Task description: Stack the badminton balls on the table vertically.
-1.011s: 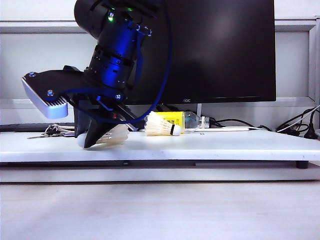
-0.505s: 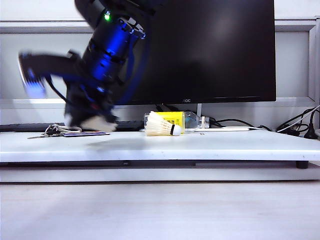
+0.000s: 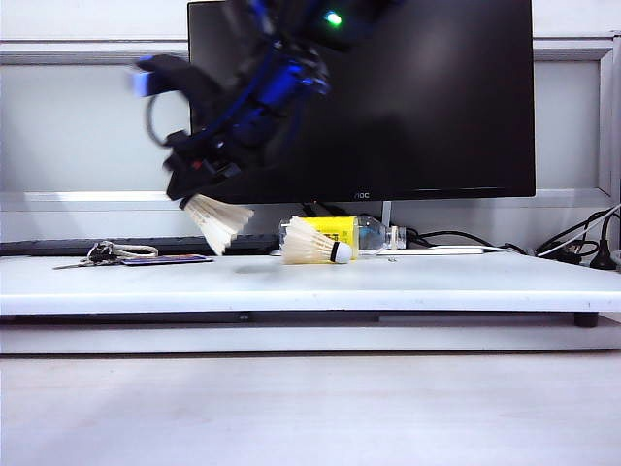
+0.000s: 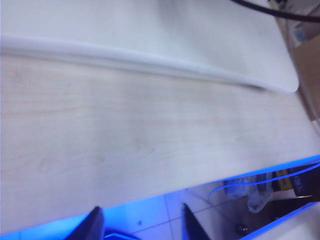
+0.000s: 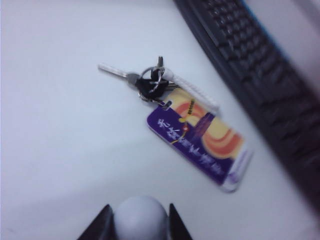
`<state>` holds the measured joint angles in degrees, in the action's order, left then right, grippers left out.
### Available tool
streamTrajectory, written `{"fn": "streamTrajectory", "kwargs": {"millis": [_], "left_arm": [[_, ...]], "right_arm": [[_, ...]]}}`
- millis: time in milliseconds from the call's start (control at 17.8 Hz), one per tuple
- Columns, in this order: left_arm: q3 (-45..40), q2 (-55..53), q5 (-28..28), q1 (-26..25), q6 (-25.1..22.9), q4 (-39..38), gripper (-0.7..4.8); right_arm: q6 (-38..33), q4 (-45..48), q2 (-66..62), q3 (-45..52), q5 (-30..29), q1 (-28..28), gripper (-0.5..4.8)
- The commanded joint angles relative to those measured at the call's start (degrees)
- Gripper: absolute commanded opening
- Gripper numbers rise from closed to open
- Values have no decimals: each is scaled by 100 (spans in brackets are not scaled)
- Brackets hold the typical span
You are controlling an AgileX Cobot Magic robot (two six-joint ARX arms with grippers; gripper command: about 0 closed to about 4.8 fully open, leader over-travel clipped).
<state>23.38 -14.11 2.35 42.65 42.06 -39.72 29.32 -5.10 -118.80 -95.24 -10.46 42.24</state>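
One badminton ball (image 3: 218, 221) hangs above the table (image 3: 437, 282), feathers fanned downward. My right gripper (image 3: 197, 186), reaching across to the left side, is shut on its cork end. In the right wrist view the round white cork (image 5: 140, 217) sits between the two dark fingers of the right gripper (image 5: 138, 214). The other badminton ball (image 3: 312, 246) lies on its side on the table to the right, cork pointing right. My left gripper (image 4: 142, 227) is open with nothing in it, off past the table's thick edge (image 4: 150, 60) over a pale wood surface.
A clear bottle with a yellow label (image 3: 344, 233) lies just behind the lying ball. Keys with a purple tag (image 5: 197, 137) rest on the table below the held ball, next to a black keyboard (image 5: 260, 75). A black monitor (image 3: 427, 97) stands at the back.
My right gripper has lifted the badminton ball off the table's left part, swung up and rightward, and rolled so the feathers now point down. The lying ball has not moved.
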Motion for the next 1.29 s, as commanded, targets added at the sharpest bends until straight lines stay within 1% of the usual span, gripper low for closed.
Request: {"fn": "streamTrajectory", "kwargs": {"millis": [56, 168, 337, 449, 505, 674, 786, 842, 898, 1011, 1123, 1291], "left_arm": [[20, -2, 22, 0, -9, 234, 206], [20, -2, 26, 0, -26, 275, 206], [20, 0, 42, 0, -26, 278, 206], [20, 0, 44, 0, -26, 275, 206], [20, 20, 44, 0, -26, 275, 206], [20, 111, 46, 0, -26, 249, 206], [20, 184, 79, 0, -26, 240, 206], [20, 205, 146, 0, -24, 219, 205], [20, 208, 149, 0, -24, 199, 206], [20, 205, 149, 0, -24, 201, 206], [20, 208, 164, 0, -24, 210, 206], [20, 208, 201, 0, -26, 208, 206]], "right_arm": [[-1272, 282, 28, -15, -1034, -238, 115], [-1648, 632, 28, -9, -1482, -350, 115], [-1871, 914, 15, 2, -1545, -361, 115], [-2343, 1314, -127, 2, -1845, -361, 115], [-2850, 1755, -304, 2, -1930, -393, 115], [-3119, 2380, -511, 37, -1926, -393, 116], [-3657, 3945, -520, 503, -1847, -393, 116], [-4074, 4872, -520, 822, -1620, -398, 116], [-4352, 5890, -520, 1255, -1248, -407, 116], [-4409, 6745, -520, 1945, -894, -409, 116], [-4400, 6848, -520, 2315, -914, -450, 116], [-4382, 6791, -518, 2382, -1049, -503, 116]]}}
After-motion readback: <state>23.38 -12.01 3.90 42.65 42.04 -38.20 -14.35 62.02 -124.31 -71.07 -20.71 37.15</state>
